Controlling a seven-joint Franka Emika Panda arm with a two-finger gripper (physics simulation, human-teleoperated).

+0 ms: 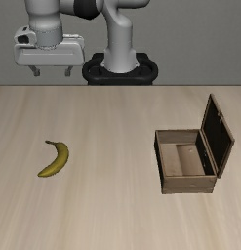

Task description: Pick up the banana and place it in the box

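Note:
A yellow banana [55, 158] lies on the wooden table [102, 205] at the exterior view's left. A brown wooden box [186, 163] stands at the exterior view's right with its lid [219, 132] tilted up and back; its inside looks bare. My gripper [51, 71] hangs high near the table's far edge, well above and behind the banana, with its two short fingers spread apart and nothing between them.
The robot's black base [119, 70] stands at the far side of the table, between banana and box. A grey wall lies behind it. Bare tabletop separates the banana from the box.

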